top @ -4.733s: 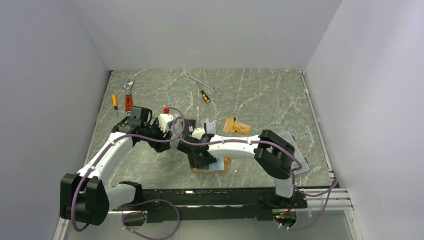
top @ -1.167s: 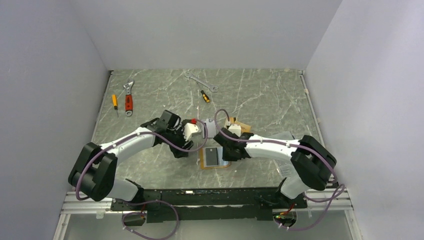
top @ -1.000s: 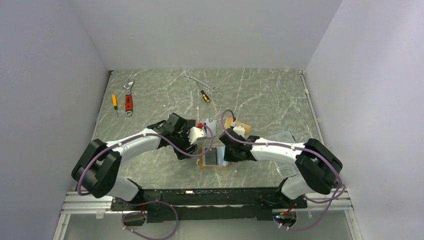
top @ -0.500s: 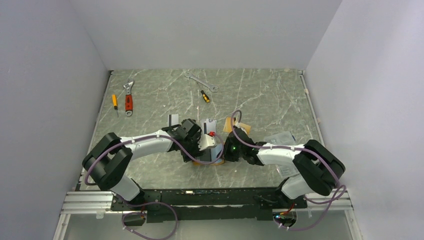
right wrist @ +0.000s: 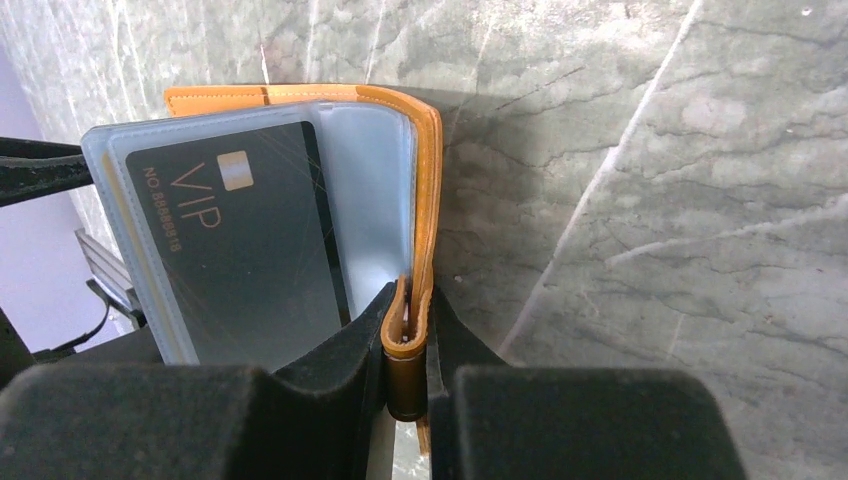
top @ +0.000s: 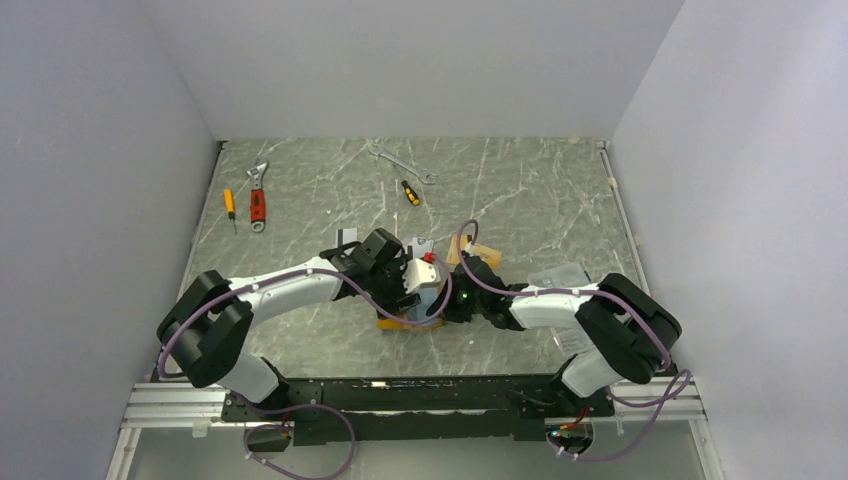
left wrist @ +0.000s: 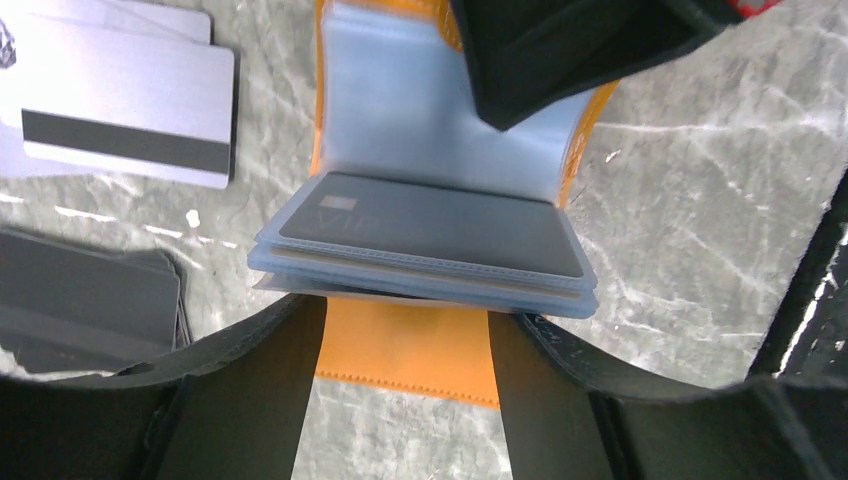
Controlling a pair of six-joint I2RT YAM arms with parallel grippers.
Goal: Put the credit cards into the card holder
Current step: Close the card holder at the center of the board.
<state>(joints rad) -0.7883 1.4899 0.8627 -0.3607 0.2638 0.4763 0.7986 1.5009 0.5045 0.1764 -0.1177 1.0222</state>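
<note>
**Two claws at the open card holder**

We see the card holder lying open on the tabletop, right between our two arms. Our right claw is pinched tight on the edge of the orange cover, by the little snap tab. Our left claw has its fingers wide apart and grips nothing.

The stack of clear pockets sits just in front of that gap. Its long side runs across from one finger to the other. So we think the left claw first has to turn to catch the pockets.

The VIP card is already in the top pocket. It says "VIP" in pale gold letters. Under that, a small line starts with "NO" and a row of eights, but we cannot read the end.

More cards wait on the tabletop. The silver cards with a black stripe and a pile of dark cards lie just beside the holder. The left arm is nearer to them. They are not in the holder yet.
</note>
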